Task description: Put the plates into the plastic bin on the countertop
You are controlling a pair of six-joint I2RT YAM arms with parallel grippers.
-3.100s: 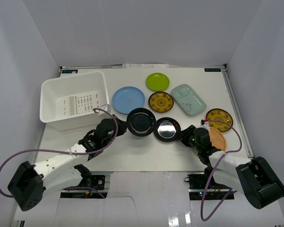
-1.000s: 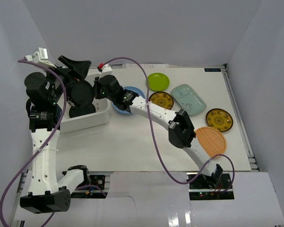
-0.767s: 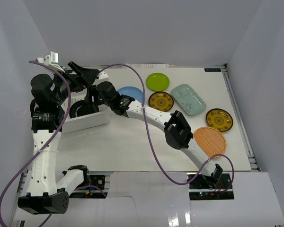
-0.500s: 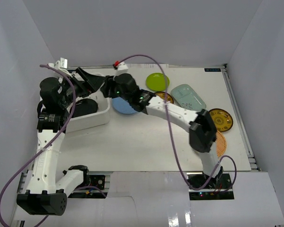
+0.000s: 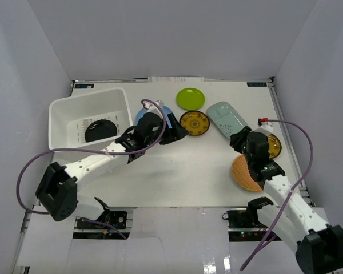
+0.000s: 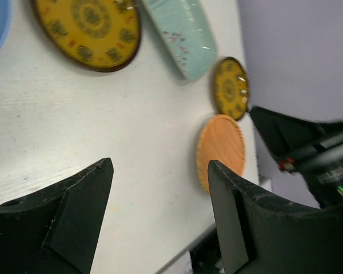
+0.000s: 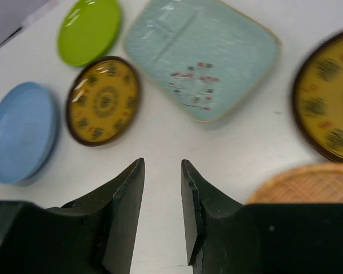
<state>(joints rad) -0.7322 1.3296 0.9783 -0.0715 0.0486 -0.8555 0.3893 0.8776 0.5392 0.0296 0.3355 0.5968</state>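
The white plastic bin [image 5: 63, 117] stands at the left of the countertop [image 5: 177, 165], with a glossy black plate [image 5: 100, 130] lying in it. My left gripper [image 5: 176, 131] [image 6: 160, 165] hovers open and empty beside the blue plate [image 5: 166, 113], which my arm partly hides. On the countertop lie a lime green plate [image 5: 190, 98], a gold patterned plate [image 5: 194, 123], a mint oblong plate [image 5: 226, 119], a second gold plate [image 5: 271, 147] and a tan woven plate [image 5: 244, 173]. My right gripper [image 5: 238, 141] [image 7: 162, 165] hangs over bare table, its jaws a narrow gap apart with nothing between them.
Pale grey walls close in the countertop on three sides. My right arm [image 6: 308, 148] shows at the right edge of the left wrist view. The tan woven plate [image 7: 303, 182] lies nearer to me than my right fingers [image 7: 203, 211].
Both arms have pulled back from the bin, leaving the black plate inside. My left gripper now hovers by the blue plate. The right arm has swung back to the right side.
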